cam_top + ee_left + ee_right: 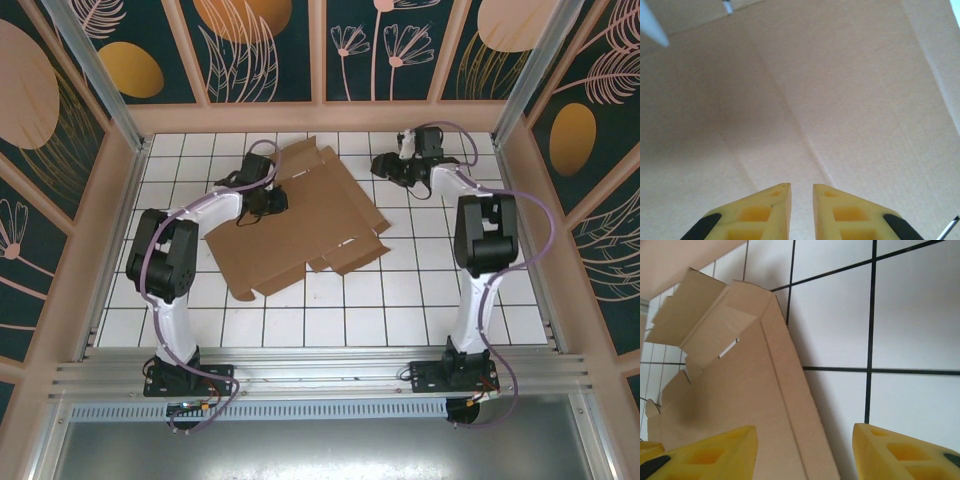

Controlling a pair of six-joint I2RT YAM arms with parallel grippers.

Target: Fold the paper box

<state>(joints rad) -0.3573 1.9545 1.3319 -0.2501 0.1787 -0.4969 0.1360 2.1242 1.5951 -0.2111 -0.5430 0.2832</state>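
Brown corrugated paper box [300, 225] lies mostly flat on the white tiled bench [420, 290], slightly left of centre, far flaps partly raised. We note the left gripper [801, 192] low over its left panel beside a crease, jaws nearly closed, gripping nothing. Right gripper [805, 437] hovers off the far right edge, jaws apart and empty. We judge: pin the panel left, lift the side wall along its score from the right.

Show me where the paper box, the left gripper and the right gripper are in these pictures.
paper box [310, 215]: top external view, middle of its main flat panel.
left gripper [801, 195]: left wrist view, midway between its yellow fingertips.
right gripper [805, 437]: right wrist view, midway between its spread yellow fingertips.
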